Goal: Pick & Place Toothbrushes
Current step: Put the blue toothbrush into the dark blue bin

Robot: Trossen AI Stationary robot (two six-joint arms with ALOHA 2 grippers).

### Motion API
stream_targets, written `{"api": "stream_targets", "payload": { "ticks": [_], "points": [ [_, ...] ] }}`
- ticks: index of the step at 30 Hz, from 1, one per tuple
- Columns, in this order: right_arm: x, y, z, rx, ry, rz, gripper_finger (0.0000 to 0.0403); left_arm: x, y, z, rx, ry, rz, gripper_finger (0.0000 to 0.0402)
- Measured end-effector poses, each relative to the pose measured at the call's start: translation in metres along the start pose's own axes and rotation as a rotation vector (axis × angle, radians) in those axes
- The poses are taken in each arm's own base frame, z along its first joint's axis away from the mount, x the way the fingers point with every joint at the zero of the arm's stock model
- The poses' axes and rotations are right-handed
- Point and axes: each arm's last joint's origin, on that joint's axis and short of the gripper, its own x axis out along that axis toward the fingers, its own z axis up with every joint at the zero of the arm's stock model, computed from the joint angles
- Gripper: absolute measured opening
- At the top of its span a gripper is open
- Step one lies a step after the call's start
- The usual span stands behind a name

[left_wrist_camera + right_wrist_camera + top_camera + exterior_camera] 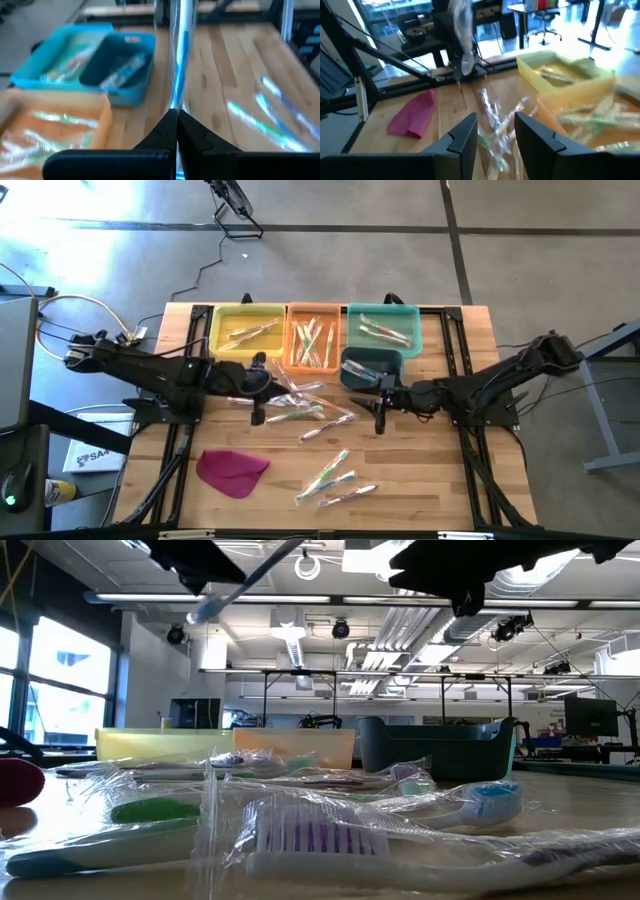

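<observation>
Our left gripper (176, 117) is clenched on a wrapped blue toothbrush (179, 55), whose long axis points straight away from the jaws. The dark blue bin (371, 367) near the table's back edge lies ahead of it. Our right gripper (495, 131) hangs released over the loose toothbrushes (300, 405) at the table's middle.

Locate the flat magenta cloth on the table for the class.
In the high view, the magenta cloth lies on the table's front left part, left of a small cluster of wrapped toothbrushes and in front of the left arm.
</observation>
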Motion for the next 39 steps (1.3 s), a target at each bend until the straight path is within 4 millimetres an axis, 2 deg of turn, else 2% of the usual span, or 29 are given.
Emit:
{"api": "stream_targets", "payload": {
  "ticks": [6,14,19,23,26,33,39],
  "points": [
    [0.019,-0.002,0.001,-0.038,-0.105,0.055,0.0123,0.002,0.011,0.01,-0.032,-0.094,0.011,0.0],
    [0.043,-0.006,-0.007,-0.069,-0.249,0.04,0.0125,0.003,0.013,0.01,-0.035,-0.097,0.008,0.0],
    [0.057,-0.003,-0.01,-0.062,-0.276,0.042,0.0162,0.003,0.013,0.01,-0.035,-0.096,0.009,0.0],
    [0.072,0.002,-0.008,-0.058,-0.289,0.038,0.0202,0.003,0.013,0.01,-0.038,-0.097,0.008,0.0],
    [0.084,0.005,-0.004,-0.054,-0.298,0.033,0.0215,0.003,0.013,0.01,-0.039,-0.097,0.009,0.0],
    [0.105,0.005,0.009,-0.051,-0.329,0.061,0.0211,0.003,0.013,0.01,-0.039,-0.096,0.009,0.0],
    [0.11,0.004,0.018,-0.047,-0.355,0.079,0.0197,0.003,0.013,0.01,-0.039,-0.095,0.009,0.0]
  ]
}}
